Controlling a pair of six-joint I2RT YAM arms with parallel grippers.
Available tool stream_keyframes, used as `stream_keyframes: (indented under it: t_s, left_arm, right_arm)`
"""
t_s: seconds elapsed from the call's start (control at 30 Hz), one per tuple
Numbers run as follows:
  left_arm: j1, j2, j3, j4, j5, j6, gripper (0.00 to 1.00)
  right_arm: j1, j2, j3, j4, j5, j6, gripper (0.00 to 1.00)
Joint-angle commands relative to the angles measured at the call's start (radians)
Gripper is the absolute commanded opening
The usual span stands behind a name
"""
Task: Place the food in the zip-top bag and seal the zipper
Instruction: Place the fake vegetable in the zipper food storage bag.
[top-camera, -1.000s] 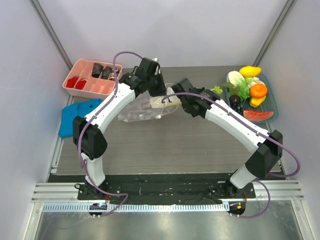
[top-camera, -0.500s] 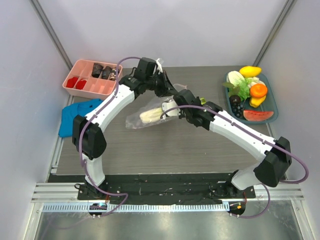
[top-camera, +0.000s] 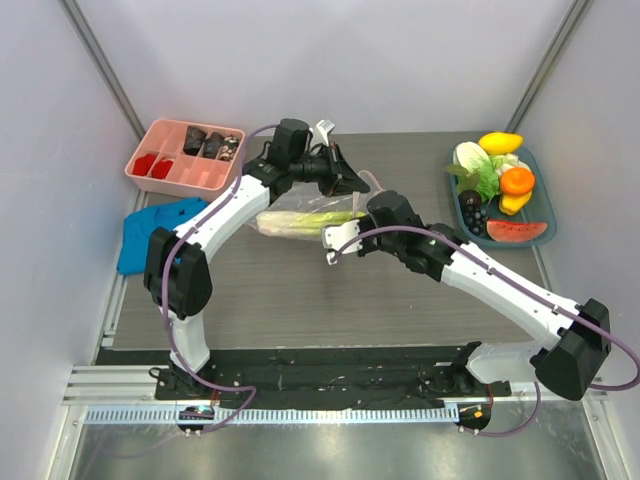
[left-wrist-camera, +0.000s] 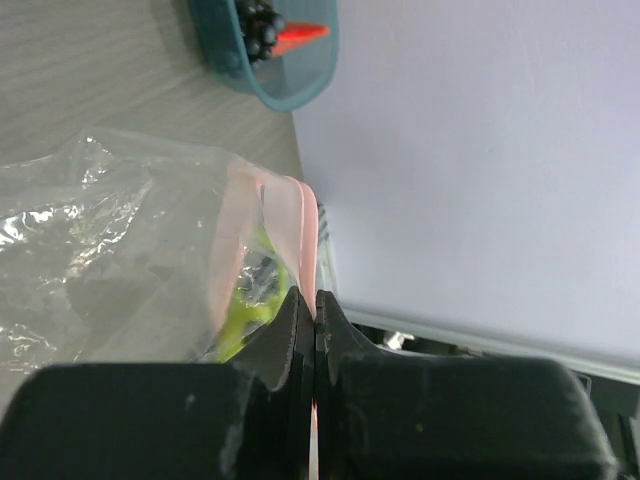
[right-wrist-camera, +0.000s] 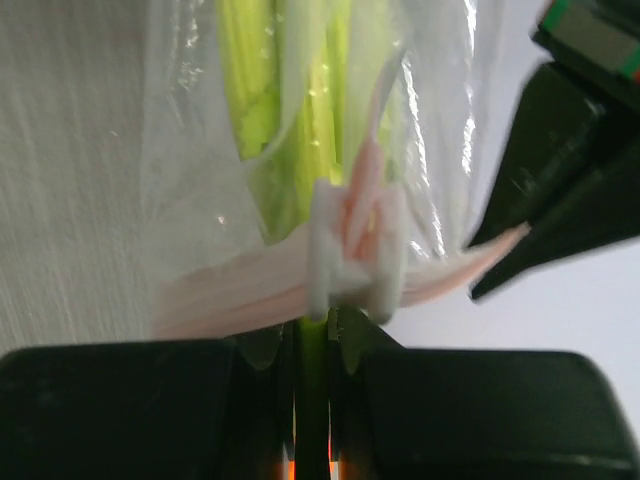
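The clear zip-top bag (top-camera: 300, 212) lies mid-table with the green-white leek (top-camera: 290, 222) inside, its green end at the mouth. My left gripper (top-camera: 347, 181) is shut on the pale pink zipper strip (left-wrist-camera: 300, 215) and holds the mouth up; it also shows in the left wrist view (left-wrist-camera: 306, 300). My right gripper (top-camera: 343, 232) is at the mouth's near side. In the right wrist view (right-wrist-camera: 318, 322) it is shut on the leek's green stalk (right-wrist-camera: 312, 130), just below the white zipper slider (right-wrist-camera: 352, 250). Orange (top-camera: 517, 180), watermelon slice (top-camera: 517, 231), yellow fruit (top-camera: 500, 142), grapes (top-camera: 472, 206) and cabbage (top-camera: 470, 157) sit apart.
The loose food lies in a teal tray (top-camera: 545, 200) at the far right. A pink compartment tray (top-camera: 190, 172) stands at the back left, with a blue cloth (top-camera: 150, 232) in front of it. Grey walls close in both sides.
My left gripper moved right with the bag mouth. My right gripper drew back toward me. The leek now lies flat along the bag.
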Motion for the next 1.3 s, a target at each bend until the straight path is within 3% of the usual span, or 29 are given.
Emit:
stream_keyframes:
  t_s: [0.0,0.23,0.4,0.6,0.77,0.8,0.83,1.0,1.13,1.27]
  left_arm:
    - [0.000,-0.065,-0.029,0.170,0.127,-0.088,0.00]
    - [-0.002,-0.078,-0.095,0.227,0.213,-0.181,0.00]
    - [-0.009,-0.098,-0.158,0.244,0.267,-0.206,0.00]
    - [-0.011,-0.135,-0.167,0.206,0.264,-0.197,0.00]
    - [-0.011,-0.166,-0.205,0.106,0.234,-0.111,0.00]
    - [-0.011,-0.166,-0.216,0.106,0.239,-0.111,0.00]
    - [-0.011,-0.163,-0.242,0.107,0.241,-0.114,0.00]
    - [-0.003,-0.166,-0.320,0.231,0.283,-0.163,0.00]
    - [0.008,-0.184,-0.352,0.325,0.300,-0.169,0.00]
    - [0.023,-0.171,-0.334,0.357,0.314,-0.184,0.00]
  right_arm:
    - [0.007,-0.052,-0.026,0.146,-0.181,-0.018,0.01]
    - [-0.006,-0.086,-0.128,0.309,-0.291,-0.115,0.01]
    - [-0.018,-0.161,-0.213,0.346,-0.397,-0.346,0.02]
    - [-0.015,-0.235,-0.228,0.215,-0.415,-0.530,0.02]
    - [-0.016,-0.296,-0.237,0.125,-0.466,-0.517,0.08]
    - [-0.016,-0.303,-0.245,0.128,-0.477,-0.515,0.12]
    - [-0.015,-0.307,-0.268,0.132,-0.487,-0.515,0.22]
    - [-0.015,-0.316,-0.355,0.270,-0.462,-0.459,0.43]
    - [-0.015,-0.344,-0.389,0.384,-0.376,-0.307,0.73]
    - [-0.015,-0.408,-0.352,0.366,-0.264,-0.089,0.82]
